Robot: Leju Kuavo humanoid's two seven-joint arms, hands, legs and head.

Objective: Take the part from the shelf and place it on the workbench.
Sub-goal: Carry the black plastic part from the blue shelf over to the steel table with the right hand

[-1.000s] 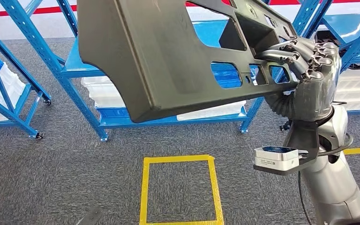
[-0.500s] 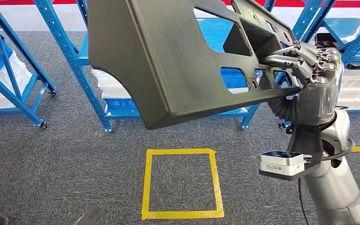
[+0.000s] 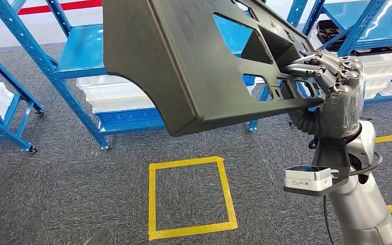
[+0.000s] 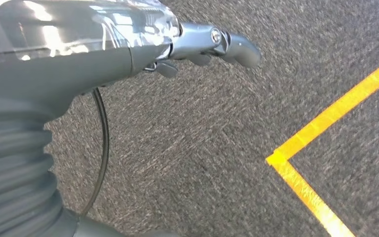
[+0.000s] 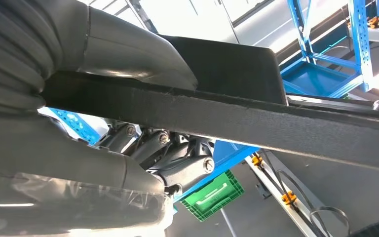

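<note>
Right robot hand gripping dark part by slotted edge, carrying it aloft, off blue shelf — left robot hand hanging loose, holding nothing; next move calling for bench — none visible

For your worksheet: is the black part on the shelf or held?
Held: the right hand grips the black part above the carpet, away from the shelf.

The head view looked forward and down from high on the body over the grey carpet toward blue shelves. The left wrist camera sat close behind its fingers, facing that carpet. The right wrist camera looked along the part's edge, just beside its fingers.
</note>
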